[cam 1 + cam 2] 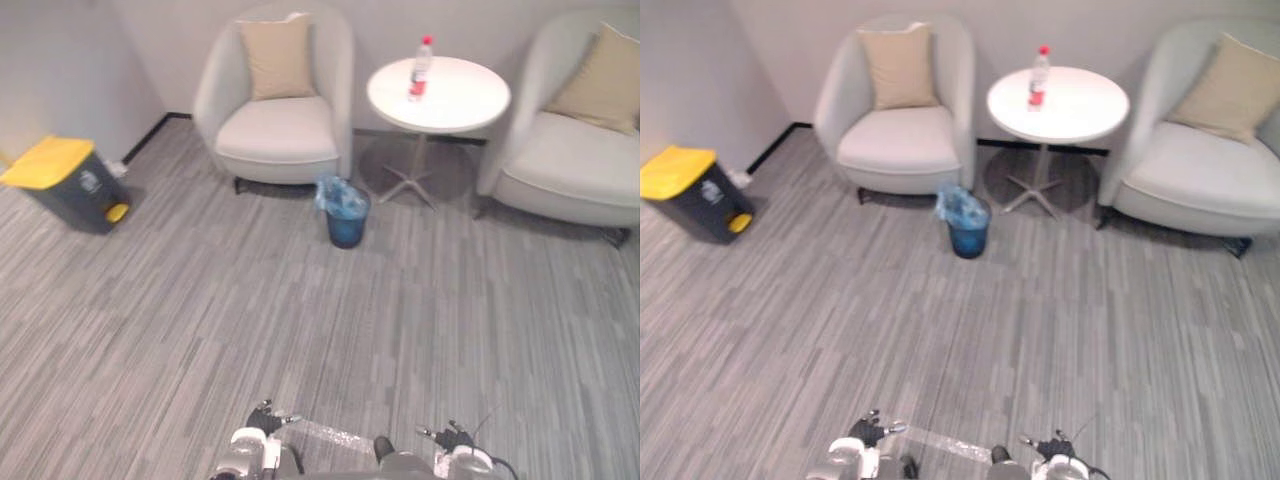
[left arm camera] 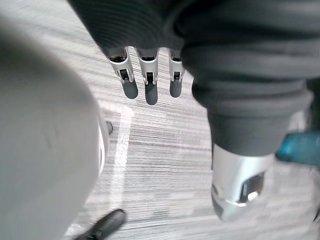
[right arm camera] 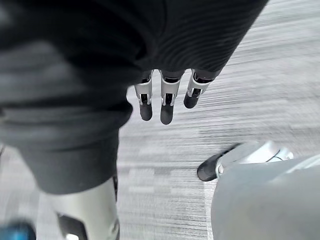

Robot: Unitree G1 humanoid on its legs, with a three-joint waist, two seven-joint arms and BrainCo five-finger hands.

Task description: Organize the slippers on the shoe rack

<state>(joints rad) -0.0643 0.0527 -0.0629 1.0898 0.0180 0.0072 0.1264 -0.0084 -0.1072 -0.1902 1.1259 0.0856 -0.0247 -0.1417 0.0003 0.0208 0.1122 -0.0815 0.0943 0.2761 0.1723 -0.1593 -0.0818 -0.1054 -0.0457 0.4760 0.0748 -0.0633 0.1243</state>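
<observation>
With both our left hand and right hand hanging loose-fingered and empty, we judge we should keep searching beyond the armchair at 12 o'clock.

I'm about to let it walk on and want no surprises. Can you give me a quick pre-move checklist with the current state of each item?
1. Slippers or shoe rack in sight: not ok; the eye views show two armchairs, a round white table and grey floor.
2. Left hand free: ok, fingers hang straight over the floor, holding nothing.
3. Right hand free: ok, fingers straight, nothing held.
4. Path straight ahead: not ok, a small blue waste bin with a bag liner stands on the floor between the robot and the table.
5. Left side: ok, the yellow-lidded pedal bin sits by the wall.
6. Bottle on the table: ok, upright.
</observation>
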